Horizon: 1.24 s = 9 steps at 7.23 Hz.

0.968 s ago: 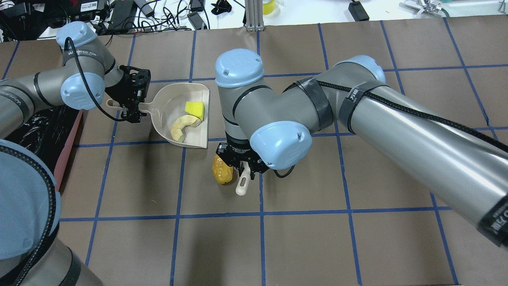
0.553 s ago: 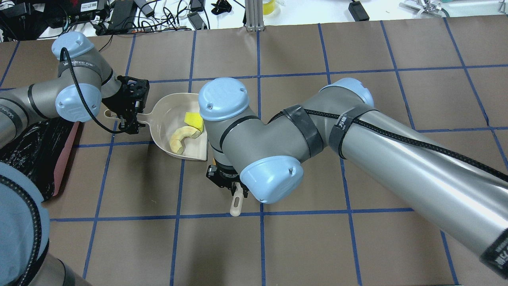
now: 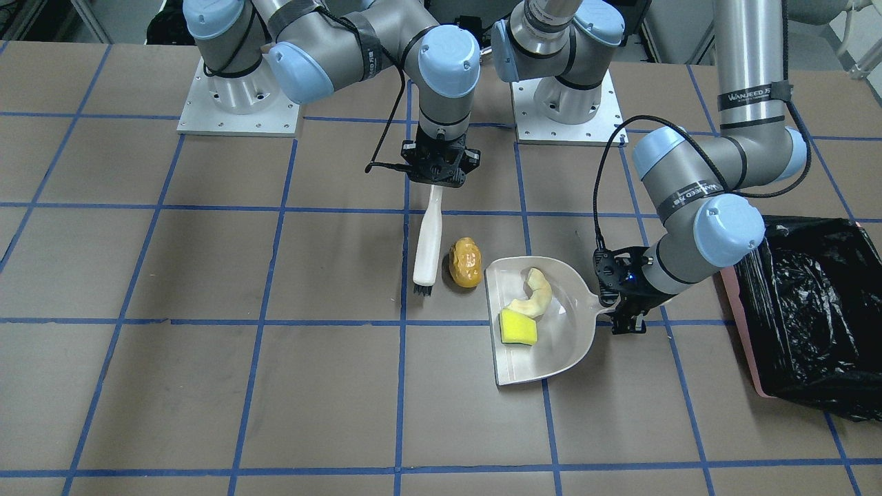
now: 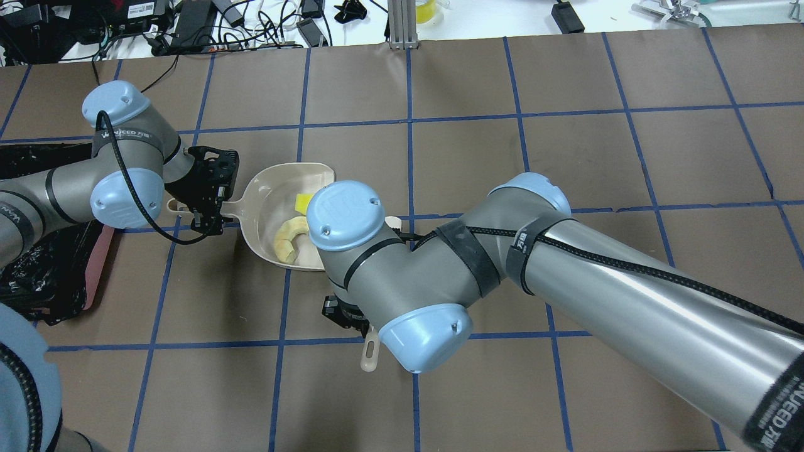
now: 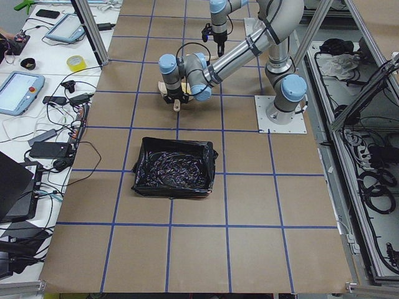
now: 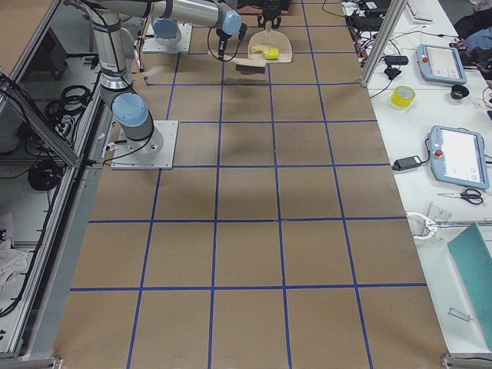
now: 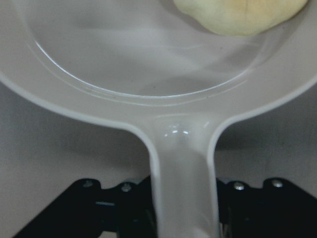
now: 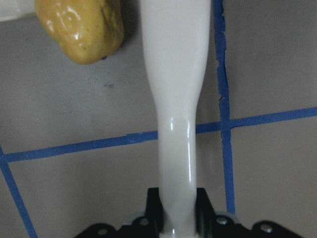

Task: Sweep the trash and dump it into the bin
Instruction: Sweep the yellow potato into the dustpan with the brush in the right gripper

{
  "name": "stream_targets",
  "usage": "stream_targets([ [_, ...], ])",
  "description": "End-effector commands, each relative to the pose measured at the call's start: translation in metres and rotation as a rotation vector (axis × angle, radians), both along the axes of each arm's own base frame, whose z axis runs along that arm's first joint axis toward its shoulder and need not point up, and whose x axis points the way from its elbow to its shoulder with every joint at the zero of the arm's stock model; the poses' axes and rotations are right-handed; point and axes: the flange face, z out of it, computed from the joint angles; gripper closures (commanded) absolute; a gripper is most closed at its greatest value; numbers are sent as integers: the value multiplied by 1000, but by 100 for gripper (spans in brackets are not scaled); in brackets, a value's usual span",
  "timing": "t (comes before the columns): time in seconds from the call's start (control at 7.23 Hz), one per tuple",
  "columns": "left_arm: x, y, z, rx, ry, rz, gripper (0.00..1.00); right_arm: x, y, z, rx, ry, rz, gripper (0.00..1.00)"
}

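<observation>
Right claw (image 3: 436,183) sits mostly hidden overhead, wedge (image 4: 303,201) half-covered.

Orange lump (image 3: 465,262) seemingly hidden overhead

The glossy, lumpy orange-yellow lump (image 3: 465,271) lies on the table, just beside the brush (image 3: 427,248) on one side and the open edge of the dustpan (image 3: 572,344) on the other. The small yellow spongy wedge (image 3: 518,327) and the pale cream crescent slice (image 3: 534,293) lie inside the dustpan, touching each other. The rectangular pink bin (image 3: 741,331), lined with crinkly black plastic, sits upright beyond the dustpan's handle, apart from it.
</observation>
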Motion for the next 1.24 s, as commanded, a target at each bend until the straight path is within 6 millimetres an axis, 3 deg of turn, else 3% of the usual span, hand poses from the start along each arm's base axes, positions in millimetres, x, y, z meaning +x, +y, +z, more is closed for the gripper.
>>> stream_targets([
  [0.0, -3, 11, -2, 7, 1, 5, 100, 17, 11, -6, -24, -21, -16, 100],
  [0.28, -4, 16, -2, 10, 2, 4, 100, 43, 6, -20, -70, -55, -59, 100],
  [0.41, -4, 17, 1, 5, 0, -3, 100, 54, -2, -18, -77, -69, -89, 100],
  [0.69, -4, 17, 1, 5, 0, -1, 100, 86, -29, 10, -78, -156, -139, 100],
  [1.11, -3, 16, 3, -1, 3, -1, 100, 113, -51, 23, -85, -203, -185, 100],
])
